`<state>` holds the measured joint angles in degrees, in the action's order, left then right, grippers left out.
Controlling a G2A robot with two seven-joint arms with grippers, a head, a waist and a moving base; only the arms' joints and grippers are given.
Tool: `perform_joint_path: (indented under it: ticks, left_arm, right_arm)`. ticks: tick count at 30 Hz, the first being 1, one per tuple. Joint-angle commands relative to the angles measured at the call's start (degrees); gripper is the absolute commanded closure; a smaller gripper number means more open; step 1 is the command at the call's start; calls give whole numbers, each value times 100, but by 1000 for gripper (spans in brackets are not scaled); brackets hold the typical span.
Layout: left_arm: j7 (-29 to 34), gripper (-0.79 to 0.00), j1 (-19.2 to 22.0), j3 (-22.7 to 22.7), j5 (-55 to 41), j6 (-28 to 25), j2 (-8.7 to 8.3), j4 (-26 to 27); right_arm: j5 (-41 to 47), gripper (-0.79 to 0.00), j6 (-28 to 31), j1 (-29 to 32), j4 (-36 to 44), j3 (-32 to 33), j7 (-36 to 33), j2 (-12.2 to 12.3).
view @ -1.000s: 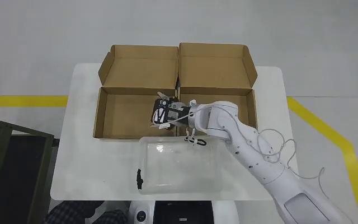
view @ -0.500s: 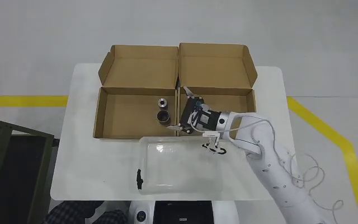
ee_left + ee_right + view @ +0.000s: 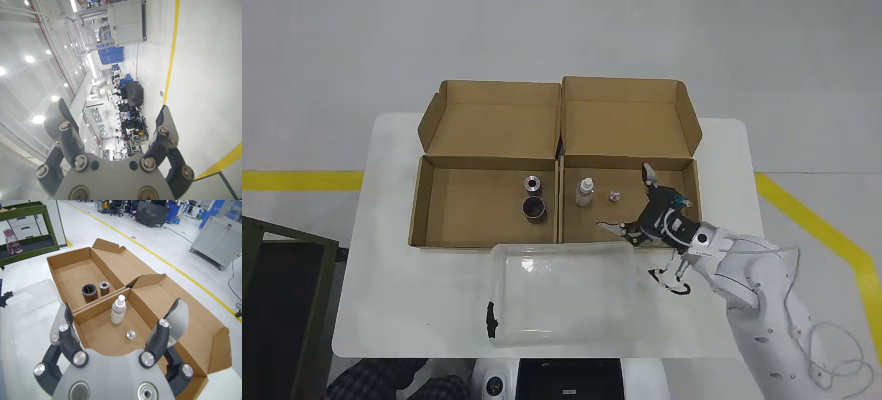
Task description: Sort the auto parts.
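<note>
1. Standing side by side on a white table [image 3: 392, 260] in the top view: a left brown cardboard box [image 3: 422, 205] and a right brown cardboard box [image 3: 694, 195], both with lids folded back.
   - The left box holds a small silver metal cylinder [image 3: 531, 183] and, just beside it, a large dark metal cylinder [image 3: 534, 208].
   - The right box holds an upright white spray bottle [image 3: 585, 191] and, near it, a small silver-topped part [image 3: 614, 195].
   - A clear plastic bin [image 3: 562, 295] sits in front of both boxes.
   - The right gripper [image 3: 627, 199] hovers over the right box, jaws spread wide and holding nothing.
2. Left wrist view: the left gripper [image 3: 113, 106] points out into the workshop hall, jaws spread apart with nothing between them.
3. Right wrist view: the right gripper [image 3: 121, 305] hangs above the right box, its fingers [image 3: 65, 313] apart.
   - The spray bottle [image 3: 117, 313] and the silver-topped part [image 3: 130, 335] stand on the box floor below, apart from each other.
   - Past the shared wall, the large cylinder [image 3: 89, 293] and the small cylinder [image 3: 104, 288] stand upright, close together.
   - A green metal shelf cart [image 3: 28, 211] stands beyond the table.
</note>
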<state>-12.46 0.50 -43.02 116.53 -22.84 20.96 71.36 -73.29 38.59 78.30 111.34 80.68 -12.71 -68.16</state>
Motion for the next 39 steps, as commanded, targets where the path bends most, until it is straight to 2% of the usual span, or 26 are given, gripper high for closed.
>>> perform_joint_path:
  ticks: [1,16,30,39]
  left_arm:
    - [0,-785,0,0,0,0,0,0]
    - [0,-785,0,0,0,0,0,0]
    - [0,-785,0,0,0,0,0,0]
    - [0,-785,0,0,0,0,0,0]
  right_arm:
    - [-59,-785,-49,209,33,218,163,28]
    - [-446,-785,-571,1665,196,1465,1476,151]
    - [-532,-785,-848,2724,523,2188,2450,177]
    - [-552,-785,-857,2968,521,2320,2662,181]
